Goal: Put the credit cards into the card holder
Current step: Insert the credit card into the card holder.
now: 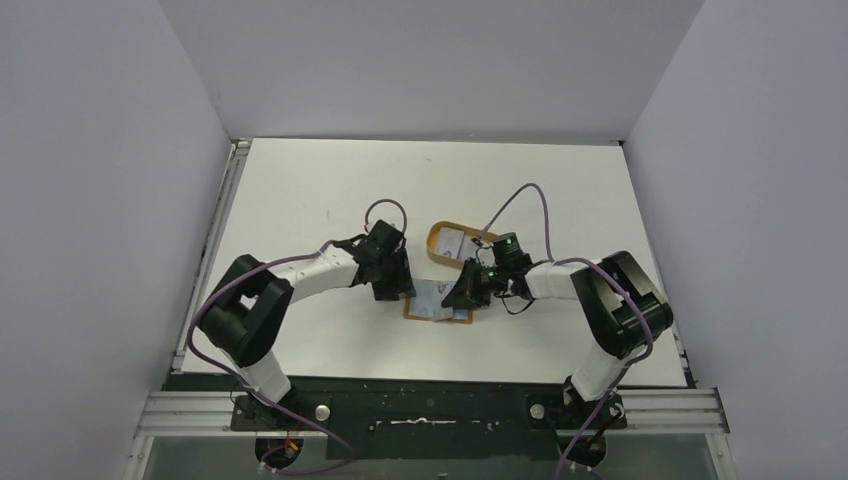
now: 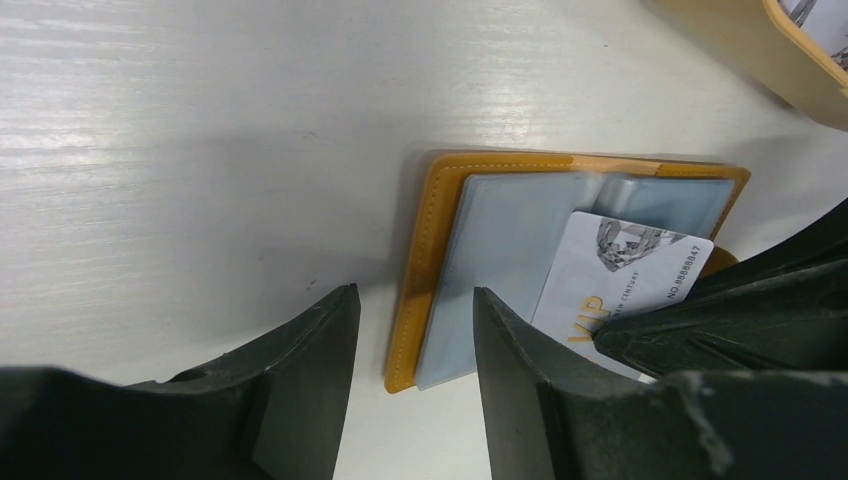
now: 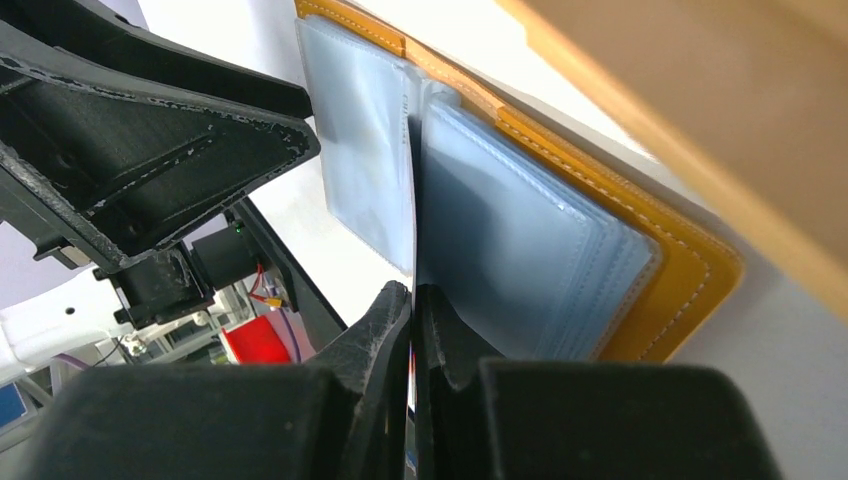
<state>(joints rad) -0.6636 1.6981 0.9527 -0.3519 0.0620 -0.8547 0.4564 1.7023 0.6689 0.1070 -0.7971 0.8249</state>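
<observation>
The card holder (image 1: pixel 432 306) lies open on the table, tan-orange with clear sleeves (image 2: pixel 505 250). My right gripper (image 3: pixel 413 292) is shut on a white credit card (image 2: pixel 625 268) printed "VIP". The card shows edge-on (image 3: pixel 412 200) in the right wrist view, its far end at the fold between the sleeves (image 3: pixel 520 250). My left gripper (image 2: pixel 412 292) is open. Its fingers straddle the holder's orange left edge (image 2: pixel 425 260) near the front corner, with a gap on both sides. Another credit card (image 1: pixel 452 240) lies in the oval tray.
The orange oval tray (image 1: pixel 436 236) stands just behind the card holder, its rim at the top right of both wrist views (image 2: pixel 790 50) (image 3: pixel 720 90). The two grippers (image 1: pixel 395 288) (image 1: pixel 465 295) sit close together over the holder. White walls enclose the table.
</observation>
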